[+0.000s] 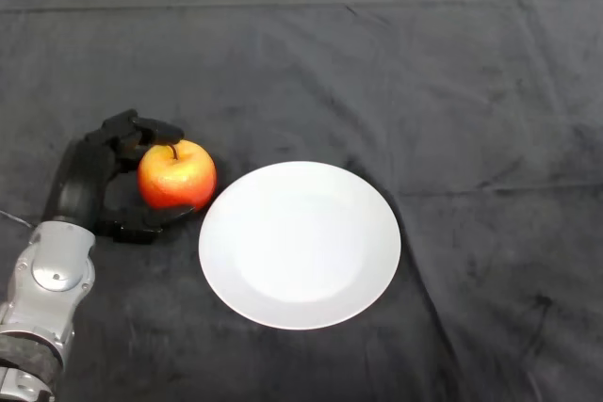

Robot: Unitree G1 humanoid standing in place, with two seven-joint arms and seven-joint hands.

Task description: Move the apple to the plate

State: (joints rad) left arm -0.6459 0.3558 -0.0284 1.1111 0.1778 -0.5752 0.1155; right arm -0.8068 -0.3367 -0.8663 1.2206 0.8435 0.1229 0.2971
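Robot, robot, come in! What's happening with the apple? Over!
Left hand shut on apple. Apple left of white plate, not on it yet. Nothing in between. Over.

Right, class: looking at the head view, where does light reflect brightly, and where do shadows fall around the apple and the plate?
Head view: a small pale highlight sits on the apple near its stem; the white plate is evenly bright, without a hard glare spot; soft shadow darkens the cloth under the apple and within the robot hand curled round it; creases in the cloth show as faint dark lines.
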